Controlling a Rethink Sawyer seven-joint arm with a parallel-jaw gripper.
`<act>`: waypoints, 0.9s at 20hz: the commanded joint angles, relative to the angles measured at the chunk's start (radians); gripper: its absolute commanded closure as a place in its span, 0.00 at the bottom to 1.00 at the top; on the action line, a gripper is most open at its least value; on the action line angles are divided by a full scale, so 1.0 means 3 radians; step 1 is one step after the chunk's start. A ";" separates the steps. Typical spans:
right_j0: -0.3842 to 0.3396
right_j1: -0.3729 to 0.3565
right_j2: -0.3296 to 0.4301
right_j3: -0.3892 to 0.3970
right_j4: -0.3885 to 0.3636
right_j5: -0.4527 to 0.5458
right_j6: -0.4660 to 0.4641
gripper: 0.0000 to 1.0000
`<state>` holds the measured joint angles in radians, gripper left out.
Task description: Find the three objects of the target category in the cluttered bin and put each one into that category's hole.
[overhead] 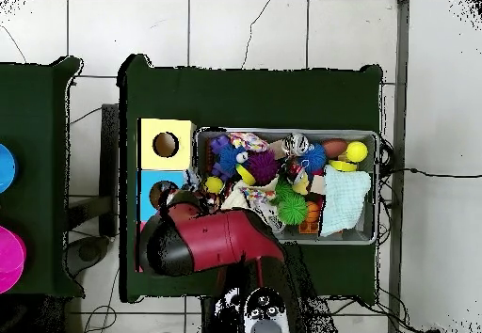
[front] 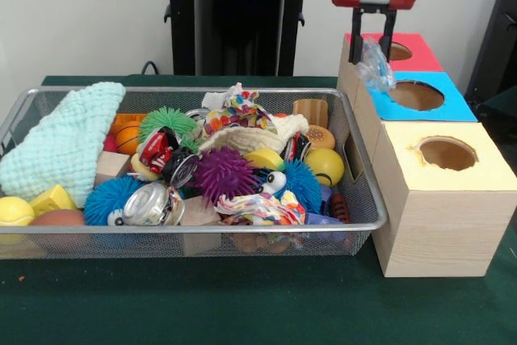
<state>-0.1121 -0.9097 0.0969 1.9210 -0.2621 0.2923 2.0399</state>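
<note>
The silver wire-mesh bin (front: 242, 227) sits left of three wooden boxes and is full of mixed toys. The blue-topped hole (front: 416, 95) is on the middle box. My gripper (front: 371, 56) hangs just left of and above that hole, over the edge between the red and blue tops. It is partly open, with a crumpled clear plastic thing (front: 376, 68) that dangles from the fingers (front: 355, 38). In the overhead view the red arm (overhead: 212, 240) covers the gripper and the red box. The bin (overhead: 282, 133) and part of the blue top (overhead: 149, 186) show beside it.
The red-topped hole (front: 400, 51) is behind the blue one and the yellow-topped hole (front: 447, 153) is in front. In the bin lie a mint cloth (front: 69, 139), a purple spiky ball (front: 224, 174), a yellow ball (front: 326, 165) and a glass jar (front: 150, 204).
</note>
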 commanded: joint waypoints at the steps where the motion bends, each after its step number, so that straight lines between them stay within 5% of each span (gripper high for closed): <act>1: 0.0253 0.0375 -0.0243 -0.0188 0.0358 0.0095 0.0844 1.00; 18: 0.1138 0.0655 -0.0888 0.0063 0.1086 -0.0247 0.1208 1.00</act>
<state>0.1871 -0.7775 -0.1055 1.9013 -0.0443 0.2728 2.0653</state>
